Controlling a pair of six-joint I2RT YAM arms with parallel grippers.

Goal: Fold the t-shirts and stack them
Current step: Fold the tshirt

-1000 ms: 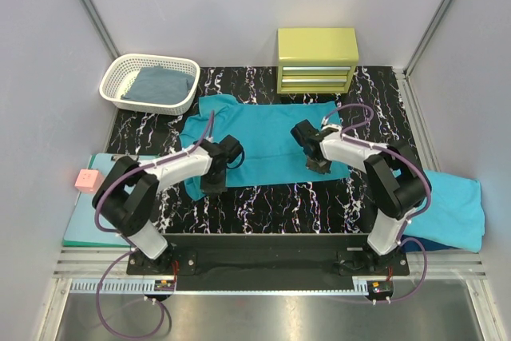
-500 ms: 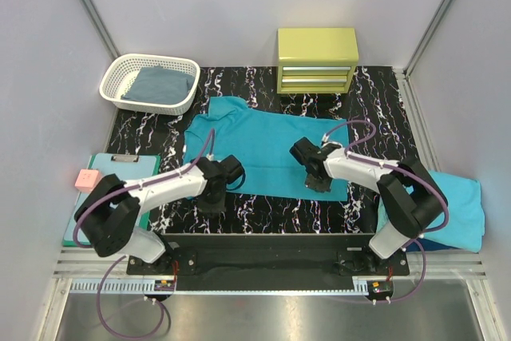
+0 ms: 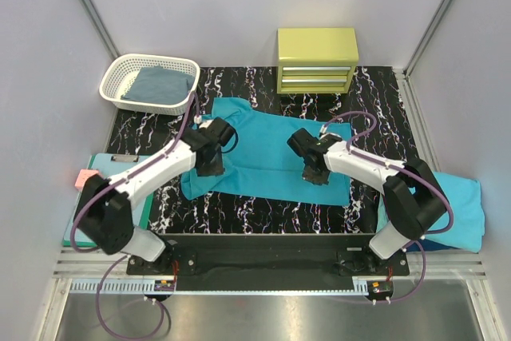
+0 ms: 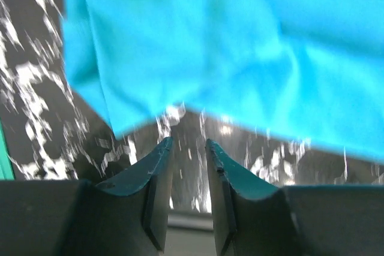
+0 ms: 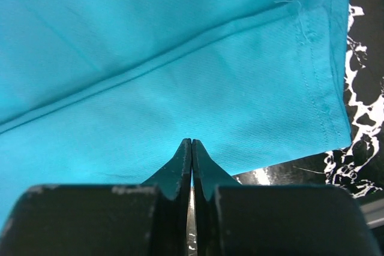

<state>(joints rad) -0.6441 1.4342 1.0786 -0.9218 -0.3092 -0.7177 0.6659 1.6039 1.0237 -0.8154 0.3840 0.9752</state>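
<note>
Nearest you on the left, the mint-green clipboard (image 3: 84, 225) lies off the edge of the black marbled table (image 3: 263, 212) with a small pink block (image 3: 83, 180) on top of it. Off the near right side, a lighter turquoise t-shirt (image 3: 459, 205) sits folded, well apart from the action. Now to the middle of the table: the teal t-shirt (image 3: 267, 157) lies spread flat there, both your arms reaching onto it. Your left gripper (image 4: 189, 142) has its fingers (image 4: 150, 169) a small way apart, bare marble showing in the gap and nothing between them. The shirt's near-left hem sits just past the tips, and from above that claw (image 3: 210, 164) hangs at the shirt's left end. Your right gripper (image 5: 191, 142) has its jaws pressed together, tips meeting right at the teal cloth near the shirt's near-right corner, a stitched hem running alongside. No fabric is pinched between them. From above it (image 3: 314, 173) sits on the shirt's right part. At the far left, the white basket (image 3: 120, 77) holds a folded grey-blue cloth (image 3: 160, 85). At the far edge stands a yellow-green drawer chest (image 3: 317, 60), just beyond the shirt.
</note>
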